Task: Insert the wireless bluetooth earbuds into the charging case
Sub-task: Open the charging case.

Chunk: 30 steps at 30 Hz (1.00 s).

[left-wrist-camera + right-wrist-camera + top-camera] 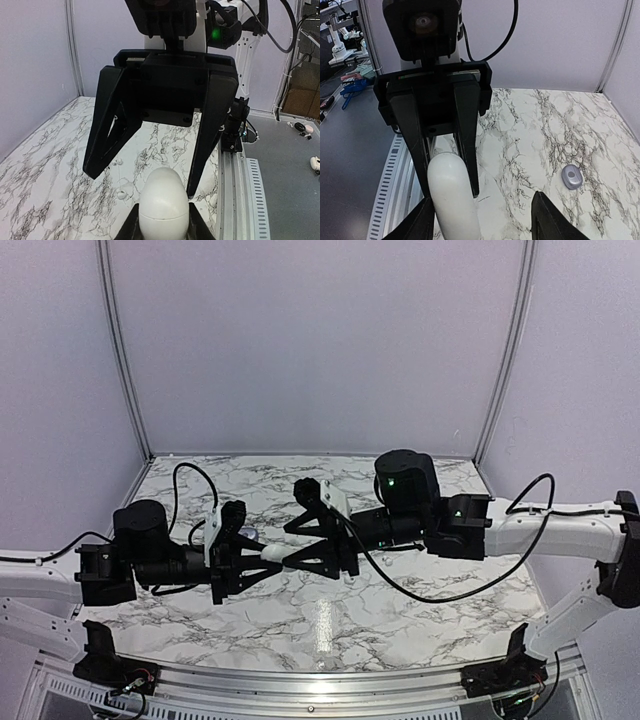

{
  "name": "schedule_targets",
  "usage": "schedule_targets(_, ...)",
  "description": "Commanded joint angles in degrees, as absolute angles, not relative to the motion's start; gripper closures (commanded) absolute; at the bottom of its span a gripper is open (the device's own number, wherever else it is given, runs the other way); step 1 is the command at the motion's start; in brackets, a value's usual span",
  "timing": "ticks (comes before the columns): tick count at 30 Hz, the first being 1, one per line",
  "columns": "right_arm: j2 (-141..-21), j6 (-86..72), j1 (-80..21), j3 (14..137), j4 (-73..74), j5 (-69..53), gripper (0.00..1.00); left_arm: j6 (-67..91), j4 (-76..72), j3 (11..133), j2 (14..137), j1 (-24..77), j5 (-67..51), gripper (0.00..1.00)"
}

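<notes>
Charging case [163, 207]: white and egg-shaped, it sits clamped between the fingers of my left end effector [450, 187], lifted off the bench [400, 600] over its middle. Both arms reach in from their sides with forearms close to level, and the two wrists face each other head-on. My right end effector [141, 181] has its fingers spread wide.

The case's long axis runs along the left fingers, roughly level. Its rounded free end points straight at the right wrist. In the right wrist view that end reaches in between my spread right fingers and lies close to one of them. I cannot tell whether it touches. The seam of the case shows as a faint line across its lower part in the left wrist view. I cannot tell if the lid is parted.

A small grey, slightly shiny object [572, 176] lies flat on the marble on the left arm's side, well apart from the case. Two tiny pale specks [121, 194] lie on the bench below the right fingers, too small to make out.

Panels close the bench at the back and both sides, and a ribbed metal rail [235, 185] runs along the near edge. Bare marble shows behind and to the right of the meeting point, and the right arm's cable [440, 592] droops across it.
</notes>
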<state>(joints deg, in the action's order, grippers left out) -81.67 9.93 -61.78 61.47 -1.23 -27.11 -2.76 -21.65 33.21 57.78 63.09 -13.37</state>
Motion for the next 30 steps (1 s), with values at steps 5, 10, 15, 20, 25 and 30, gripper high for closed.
schedule_targets(5, -81.04, 10.07, -61.61, 64.53, -0.44, -24.98, 0.44, -2.61, -25.53, 32.56, 54.83, 62.75, -17.86, 1.00)
schedule_targets(10, -79.98, 8.81, -60.42, 64.19, -1.60, -25.84, 0.44, -2.68, -26.07, 32.08, 54.32, 62.75, -19.53, 1.00)
schedule_targets(15, -79.58, 7.77, -59.45, 64.01, -2.20, -25.81, 0.45, -2.71, -26.19, 32.32, 54.40, 62.75, -21.05, 1.00)
schedule_targets(20, -79.45, 7.73, -59.24, 63.55, -2.29, -25.11, 0.45, -2.89, -26.35, 32.18, 54.15, 62.75, -21.61, 1.00)
schedule_targets(25, -79.89, 8.20, -59.24, 63.84, -1.66, -24.83, 0.46, -2.92, -26.52, 32.22, 54.23, 62.75, -21.65, 1.00)
schedule_targets(30, -79.25, 8.89, -59.24, 63.90, -1.56, -26.81, 0.46, -2.62, -26.53, 32.23, 54.53, 62.75, -20.13, 1.00)
